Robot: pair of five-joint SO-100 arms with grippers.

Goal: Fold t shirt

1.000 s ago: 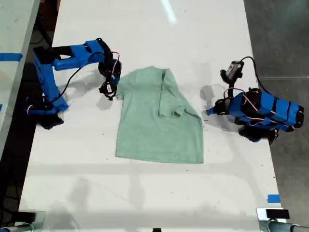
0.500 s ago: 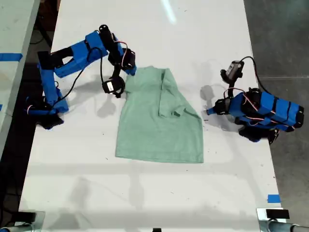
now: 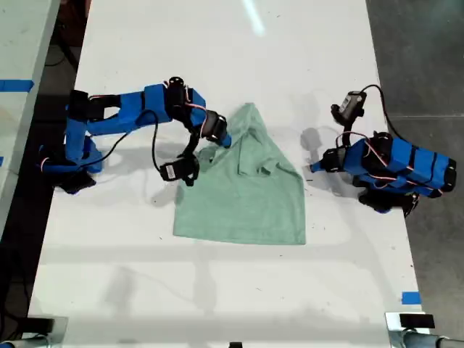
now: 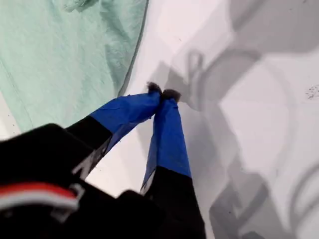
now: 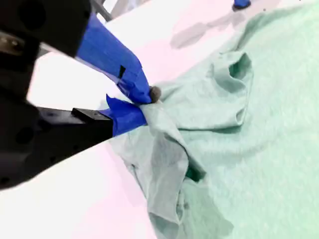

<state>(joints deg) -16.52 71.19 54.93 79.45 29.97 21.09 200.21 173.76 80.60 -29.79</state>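
Observation:
The pale mint-green t shirt (image 3: 246, 199) lies in the middle of the white table, with one sleeve folded over its body. My second gripper (image 3: 222, 138) (image 5: 148, 103) is shut on a pinch of the t shirt (image 5: 259, 144) near its upper edge on the exterior view's left, and the cloth is bunched and lifted there. My first gripper (image 3: 313, 168) (image 4: 162, 93) rests shut and empty just off the t shirt (image 4: 60, 55) at the exterior view's right, its fingertips touching each other above bare table.
The white table (image 3: 217, 290) runs well past the shirt on all sides. A small camera on a cable (image 3: 351, 105) sits above the first arm. Blue tape (image 3: 410, 297) marks the table's near corner at the exterior view's right.
The second arm has swung toward the exterior view's right and nearer the camera, dragging the shirt's edge inward over its body. The first arm has not moved.

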